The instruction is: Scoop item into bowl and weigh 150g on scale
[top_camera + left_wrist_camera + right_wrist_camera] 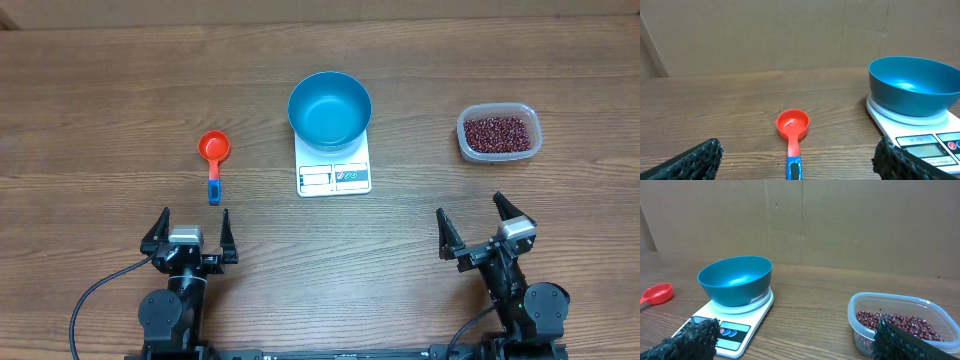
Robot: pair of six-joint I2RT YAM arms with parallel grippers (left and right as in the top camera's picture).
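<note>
- Blue bowl point(330, 108) is seated upright on the white scale point(334, 177) at the middle of the wooden worktop point(90, 90).
- Red-brown beans point(497, 132) are contained in a clear plastic tub point(466, 146), well apart from the scale, on its right.
- Red scoop point(213, 150) is laid cup-up left of the scale, blue handle end pointed at the left tool point(194, 222).
- Left tool is noted fully released, nothing grasped.
- Right tool point(470, 210) is noted fully released, nothing grasped, the tub lying ahead of it.
</note>
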